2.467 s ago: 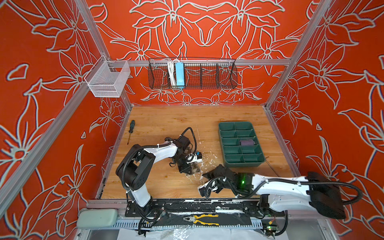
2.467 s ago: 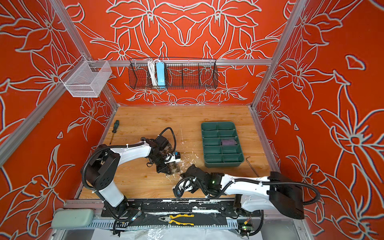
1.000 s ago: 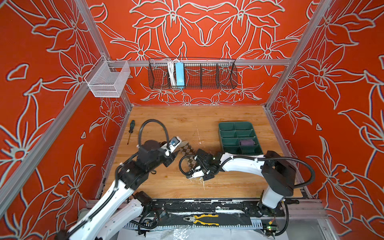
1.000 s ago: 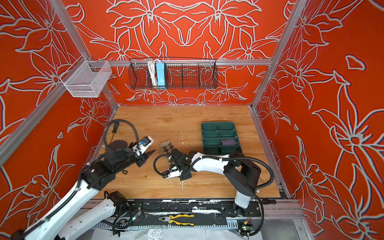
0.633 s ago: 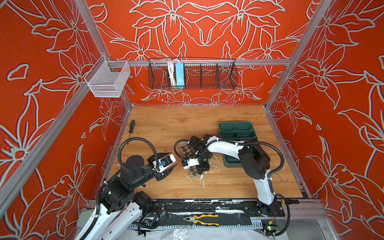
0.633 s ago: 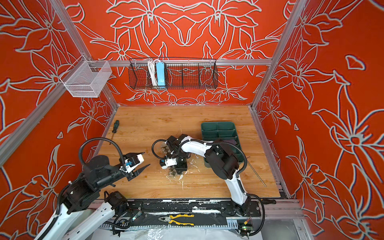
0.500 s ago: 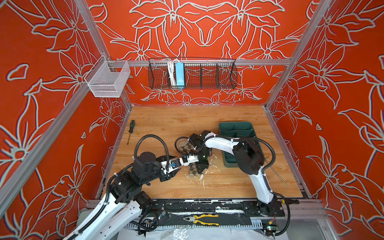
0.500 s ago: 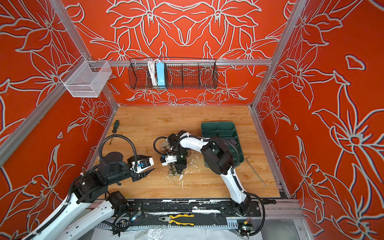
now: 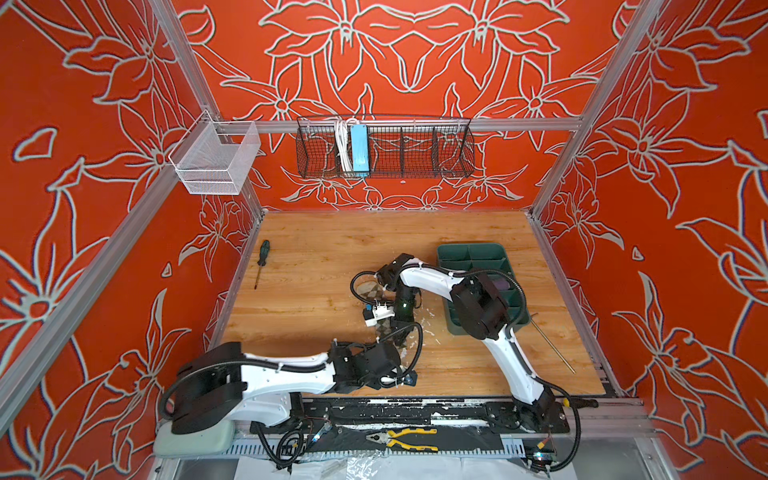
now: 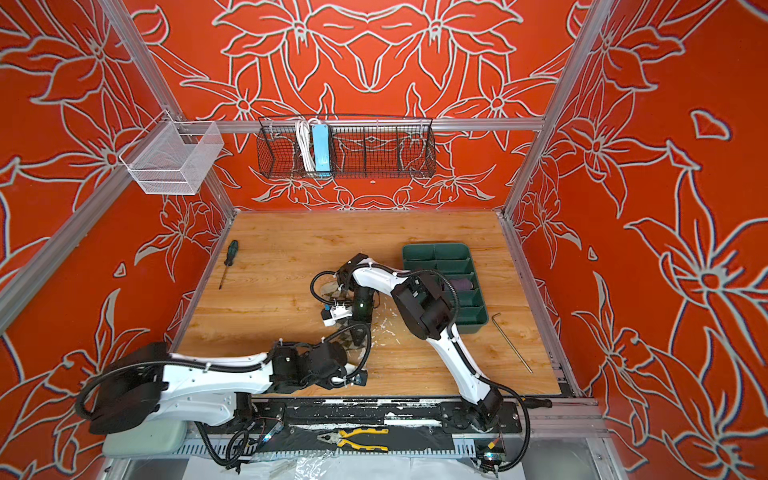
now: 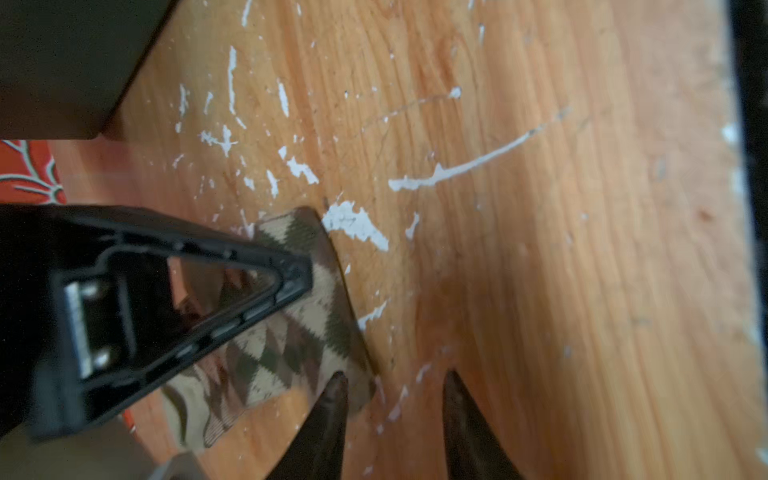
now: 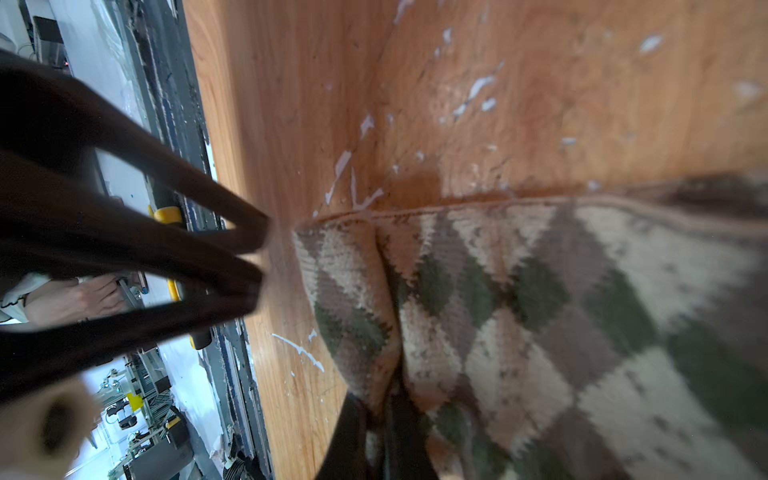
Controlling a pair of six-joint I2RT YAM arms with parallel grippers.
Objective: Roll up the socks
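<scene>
- I am seeing only scraps of the argyle sock (image 9: 368, 286) in both top views; the arms are covering the rest.
- The right arm's elbow is hiding part of the purple sock (image 9: 502, 285).
- The wrist views are cutting off the left gripper (image 11: 395, 374) and right gripper (image 12: 376, 411) behind their tips.
- The right wrist view is blurring slightly.

Both arms meet over the argyle sock (image 10: 347, 341) at mid-table.
Your right arm (image 10: 453, 357) folds back past the green tray (image 10: 434, 249) and points down at the sock; your left arm (image 10: 216, 374) reaches in low from the near edge. A purple sock (image 10: 462, 284) lies in the tray.
</scene>
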